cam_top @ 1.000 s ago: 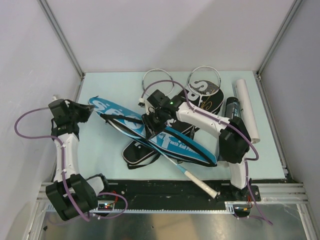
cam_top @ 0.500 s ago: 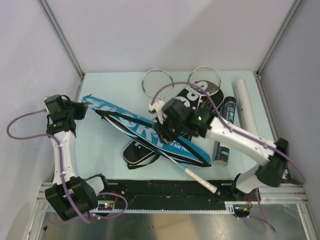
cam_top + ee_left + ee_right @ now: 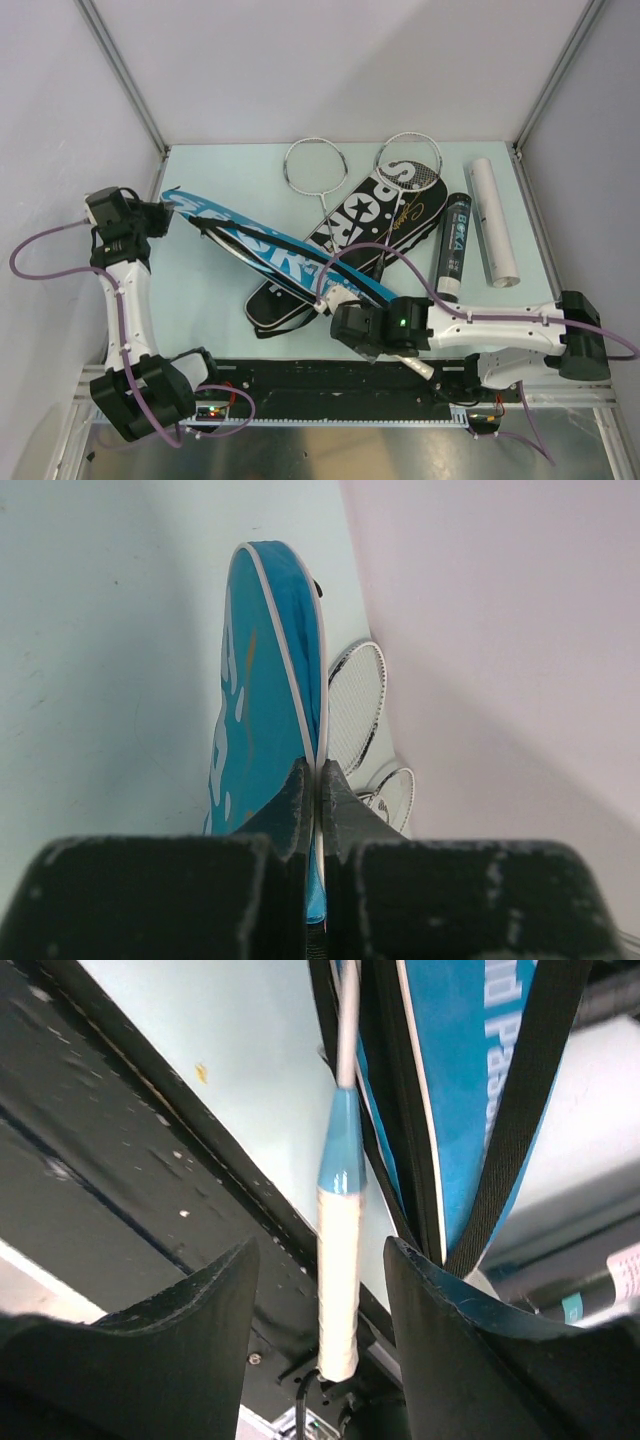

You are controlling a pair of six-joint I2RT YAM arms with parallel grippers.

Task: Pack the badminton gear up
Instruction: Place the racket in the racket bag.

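The white racket handle [image 3: 338, 1290] lies between the wide-spread jaws of the right pincer [image 3: 320, 1250], to be gripped squarely mid-wrap. The blue SPORT bag [image 3: 262, 680], ahead of the left pincer [image 3: 317, 785], is clamped by its rim and should be held steady

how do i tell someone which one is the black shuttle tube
Look to the right side of the pale green table, where two tubes lie side by side. The black shuttle tube is the inner one, between the white tube and the black SPORT bag. It alone is dark, with pale lettering and a white cap at its near end.
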